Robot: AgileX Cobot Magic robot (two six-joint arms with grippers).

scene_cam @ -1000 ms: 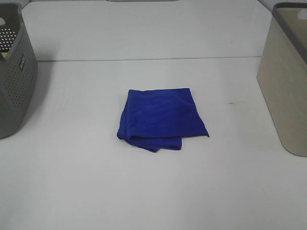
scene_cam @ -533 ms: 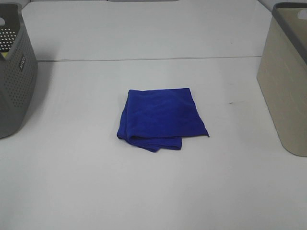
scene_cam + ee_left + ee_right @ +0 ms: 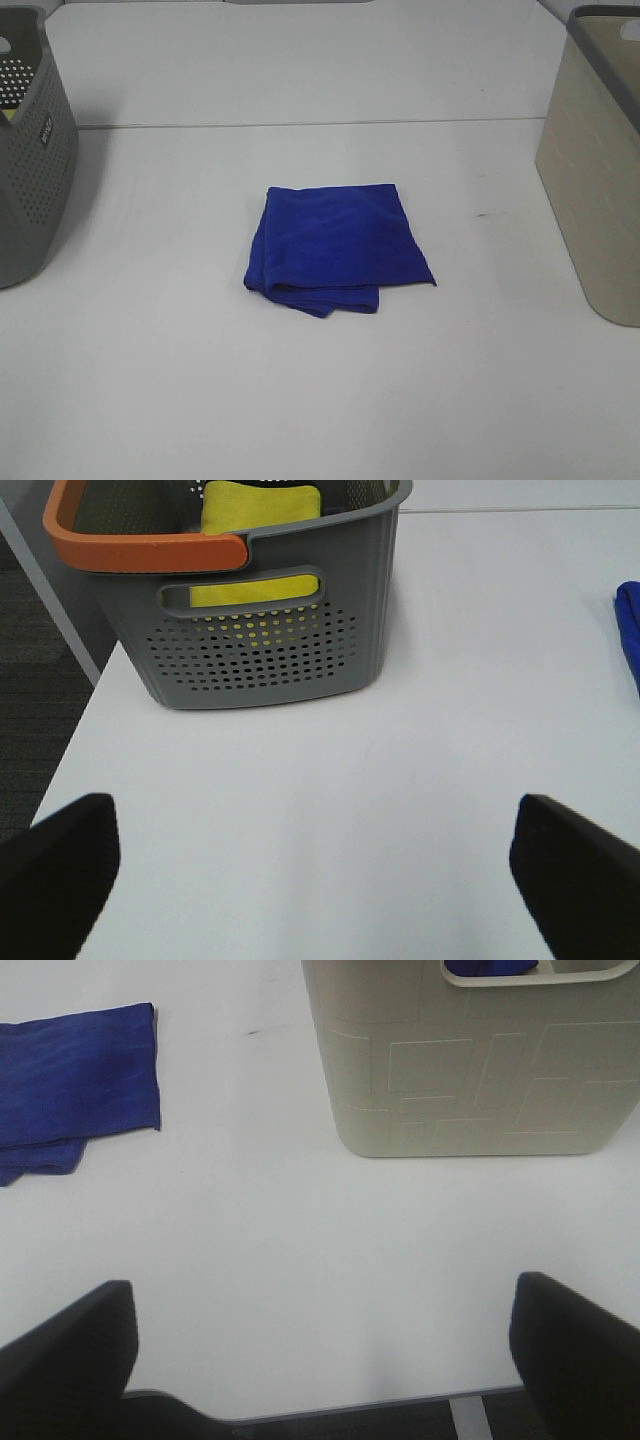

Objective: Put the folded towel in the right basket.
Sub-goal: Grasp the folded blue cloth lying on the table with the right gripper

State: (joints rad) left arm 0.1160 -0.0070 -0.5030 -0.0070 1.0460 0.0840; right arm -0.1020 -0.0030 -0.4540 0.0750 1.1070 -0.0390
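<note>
The folded towel (image 3: 335, 245), royal blue, lies flat in the middle of the white table, untouched by either gripper. The right basket (image 3: 600, 170), beige with a grey rim, stands at the table's right edge. Neither gripper shows in the exterior high view. In the right wrist view my right gripper (image 3: 320, 1355) is open and empty over bare table near the front edge, with the right basket (image 3: 480, 1080) and the towel (image 3: 75, 1080) ahead of it. My left gripper (image 3: 315, 880) is open and empty too, and a sliver of the towel (image 3: 630, 630) shows at that frame's edge.
A grey perforated basket (image 3: 30, 150) stands at the left edge. The left wrist view shows this grey basket (image 3: 270, 630) with an orange handle (image 3: 140, 550) and a yellow cloth (image 3: 260, 505) inside. Something blue (image 3: 500, 968) shows through the beige basket's handle slot.
</note>
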